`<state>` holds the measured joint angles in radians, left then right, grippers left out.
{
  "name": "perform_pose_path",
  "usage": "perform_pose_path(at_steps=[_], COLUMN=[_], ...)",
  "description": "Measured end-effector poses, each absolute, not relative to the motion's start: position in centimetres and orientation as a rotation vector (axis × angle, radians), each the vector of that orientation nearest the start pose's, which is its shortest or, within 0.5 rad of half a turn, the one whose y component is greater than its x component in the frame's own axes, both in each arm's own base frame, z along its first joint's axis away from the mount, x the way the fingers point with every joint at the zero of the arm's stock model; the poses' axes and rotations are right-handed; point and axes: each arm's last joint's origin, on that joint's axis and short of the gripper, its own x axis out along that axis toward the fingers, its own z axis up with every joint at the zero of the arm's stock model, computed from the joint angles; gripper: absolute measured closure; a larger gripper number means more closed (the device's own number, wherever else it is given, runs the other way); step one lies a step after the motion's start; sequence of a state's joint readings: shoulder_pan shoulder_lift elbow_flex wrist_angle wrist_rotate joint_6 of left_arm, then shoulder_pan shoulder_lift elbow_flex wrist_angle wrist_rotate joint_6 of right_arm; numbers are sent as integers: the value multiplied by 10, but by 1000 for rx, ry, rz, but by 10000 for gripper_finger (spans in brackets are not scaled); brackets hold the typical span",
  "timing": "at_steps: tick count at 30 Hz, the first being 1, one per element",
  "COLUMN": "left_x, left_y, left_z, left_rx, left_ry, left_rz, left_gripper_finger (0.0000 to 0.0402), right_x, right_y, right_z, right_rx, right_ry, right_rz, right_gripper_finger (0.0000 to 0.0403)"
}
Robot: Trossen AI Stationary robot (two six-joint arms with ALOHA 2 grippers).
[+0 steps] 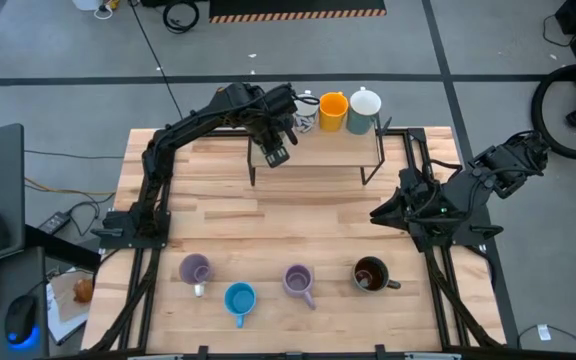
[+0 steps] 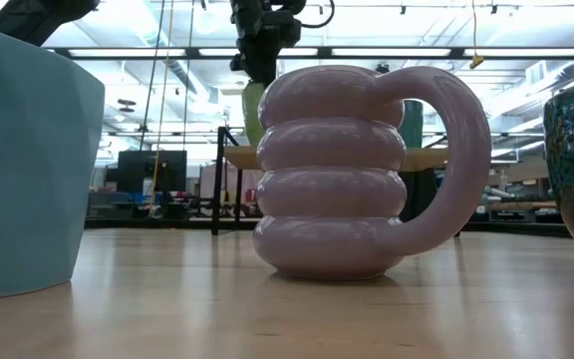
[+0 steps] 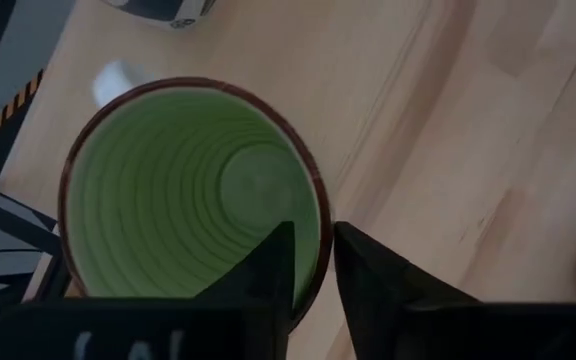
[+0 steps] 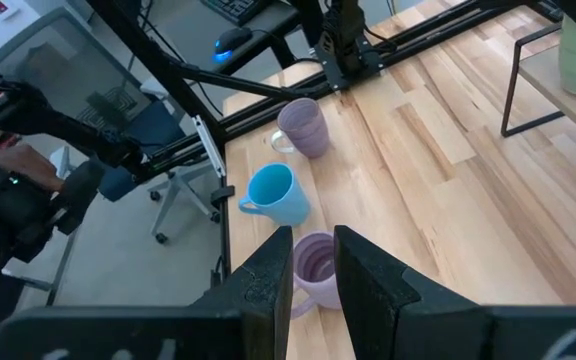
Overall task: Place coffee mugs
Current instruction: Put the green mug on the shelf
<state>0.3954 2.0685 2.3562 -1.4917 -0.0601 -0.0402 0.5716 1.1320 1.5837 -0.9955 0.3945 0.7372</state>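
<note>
While the green mug [image 3: 193, 190] sits on the raised shelf [image 1: 318, 148] at the surface's [image 1: 298, 215] far edge, just left of the orange mug [image 1: 332, 111] and a white mug [image 1: 364, 108], your left pincer [image 3: 311, 262] straddles its rim, fingers slightly apart. Judging by this, you are mid-release; lift straight up next, since the orange mug stands near. Your right pincer [image 4: 311, 262] waits nearly closed, empty, over open boards. Four mugs remain along the near edge.
</note>
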Motion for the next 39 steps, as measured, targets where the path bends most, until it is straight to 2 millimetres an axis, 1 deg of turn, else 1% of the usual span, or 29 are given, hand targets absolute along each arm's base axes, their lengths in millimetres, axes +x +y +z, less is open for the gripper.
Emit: perform_pose_path(at_steps=[7, 10, 15, 20, 29, 32, 36, 39], left_x=[369, 370, 372, 375, 377, 375, 372, 374], left_y=[155, 153, 148, 141, 140, 137, 127, 122], left_z=[373, 373, 373, 373, 374, 373, 372, 372], left_rx=[-229, -196, -42, 85, 142, 165, 277, 421], left_ry=[1172, 1178, 1200, 1218, 1215, 1247, 1309, 1336], left_rz=[414, 376, 261, 205, 206, 175, 63, 2], left_gripper_finger=[311, 310, 310, 307, 254, 245, 247, 253], right_x=[160, 161, 161, 161, 161, 161, 161, 161], right_y=[90, 90, 90, 90, 90, 90, 90, 90], right_z=[456, 456, 456, 456, 456, 456, 456, 456], right_rx=[476, 478, 477, 477, 471, 471, 471, 466], right_ry=[506, 502, 503, 503, 503, 503, 501, 498], right_rz=[-6, -4, -4, -4, -3, -2, -1, 1], right_gripper_finger=[321, 321, 321, 321, 321, 321, 321, 321])
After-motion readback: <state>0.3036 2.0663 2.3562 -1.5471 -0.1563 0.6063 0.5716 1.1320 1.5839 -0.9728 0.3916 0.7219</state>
